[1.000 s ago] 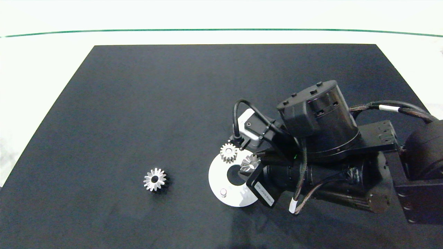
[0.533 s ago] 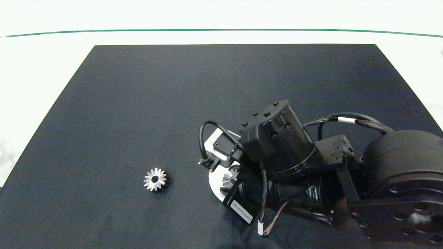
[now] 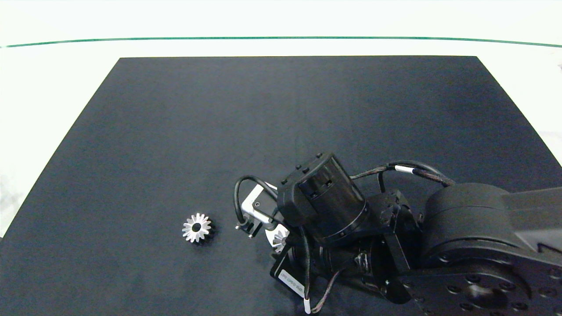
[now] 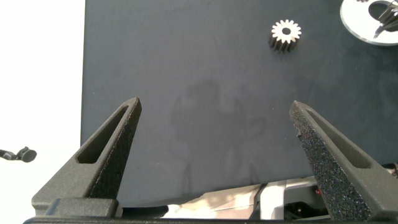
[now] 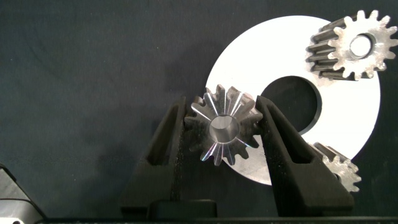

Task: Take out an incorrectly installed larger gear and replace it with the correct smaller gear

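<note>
I see the right gripper [image 5: 222, 134], clamped on the smaller gear [image 5: 224, 130], has carried it off toward 7 o'clock above the plate [image 5: 364, 127]; larger gear [image 3: 196, 227] waits at 9 o'clock, left gripper [image 4: 217, 134] spread empty

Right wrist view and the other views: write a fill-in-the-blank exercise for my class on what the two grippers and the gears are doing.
1. The right gripper is clamped on a silver ___ with flared teeth.
2. Beside that flared-tooth gear, ___ other gears show at the round plate.
3. The left gripper is ___ and holds nothing.
4. The loose gear lies on the dark mat, apart from the ___.

Missing words: gear; two; open; plate
</note>
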Robot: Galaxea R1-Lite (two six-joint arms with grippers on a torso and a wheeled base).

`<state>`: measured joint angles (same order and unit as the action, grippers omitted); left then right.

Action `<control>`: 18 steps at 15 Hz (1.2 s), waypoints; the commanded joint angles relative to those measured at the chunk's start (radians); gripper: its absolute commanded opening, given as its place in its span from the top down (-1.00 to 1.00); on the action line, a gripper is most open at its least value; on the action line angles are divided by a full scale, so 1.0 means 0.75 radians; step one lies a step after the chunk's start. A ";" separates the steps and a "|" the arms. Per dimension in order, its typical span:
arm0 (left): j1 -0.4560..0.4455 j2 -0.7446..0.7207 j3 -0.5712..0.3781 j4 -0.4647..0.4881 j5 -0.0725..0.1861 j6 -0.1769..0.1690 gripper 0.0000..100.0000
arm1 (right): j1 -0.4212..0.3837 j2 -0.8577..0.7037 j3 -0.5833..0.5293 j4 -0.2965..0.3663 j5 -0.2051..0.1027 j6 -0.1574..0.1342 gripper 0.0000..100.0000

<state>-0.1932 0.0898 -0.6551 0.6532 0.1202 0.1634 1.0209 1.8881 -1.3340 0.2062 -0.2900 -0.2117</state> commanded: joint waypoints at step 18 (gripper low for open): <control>0.000 0.001 0.004 0.009 0.001 -0.005 -1.00 | -0.024 0.086 -0.060 -0.001 -0.010 0.002 -1.00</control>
<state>-0.1932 0.0883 -0.6521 0.6562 0.1198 0.1587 1.0049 1.9585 -1.3777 0.2043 -0.2949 -0.2091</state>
